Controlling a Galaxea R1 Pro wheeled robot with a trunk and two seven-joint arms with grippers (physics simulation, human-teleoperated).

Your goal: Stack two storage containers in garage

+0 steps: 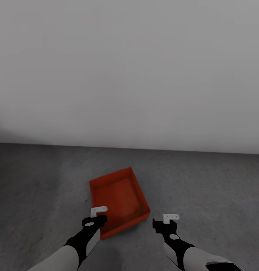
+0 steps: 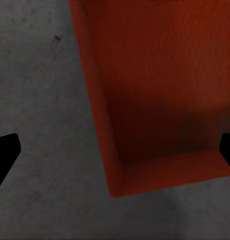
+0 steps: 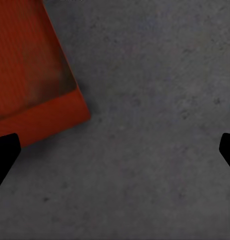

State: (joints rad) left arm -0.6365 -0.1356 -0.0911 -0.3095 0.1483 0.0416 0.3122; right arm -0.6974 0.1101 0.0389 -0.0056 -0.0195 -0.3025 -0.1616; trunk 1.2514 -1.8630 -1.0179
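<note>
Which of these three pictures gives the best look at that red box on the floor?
The head view: the whole storage container sits open on the grey floor. The left wrist view shows one near corner; the right wrist view another corner.

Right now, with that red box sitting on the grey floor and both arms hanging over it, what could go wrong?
1. The storage container lies askew to the wall, so a second box stacked on it may sit crooked.
2. The left gripper, open, hovers over the box's near corner; lowering could nudge or tip it.
3. The right gripper, also open, hangs over bare floor beside the box; a sideways swing might knock it.
</note>
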